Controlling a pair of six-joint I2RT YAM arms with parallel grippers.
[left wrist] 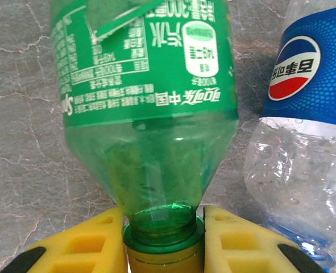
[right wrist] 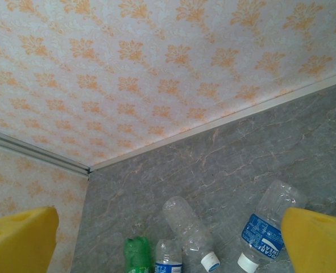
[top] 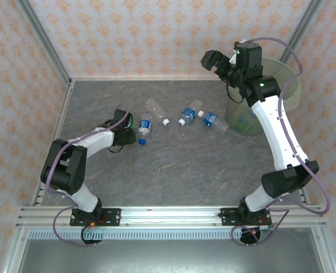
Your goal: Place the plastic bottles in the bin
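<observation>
Left tool (left wrist: 163,239) clamped on neck of green bottle (left wrist: 150,114) lying on table (top: 185,170); right tool (right wrist: 168,239) fingers wide apart.

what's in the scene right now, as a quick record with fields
left: left gripper shut on the neck of the green bottle
right: right gripper open, holding nothing, raised near the bin
loose: four clear bottles lying on the table
neighbour: blue-label bottle right beside the green bottle
</observation>
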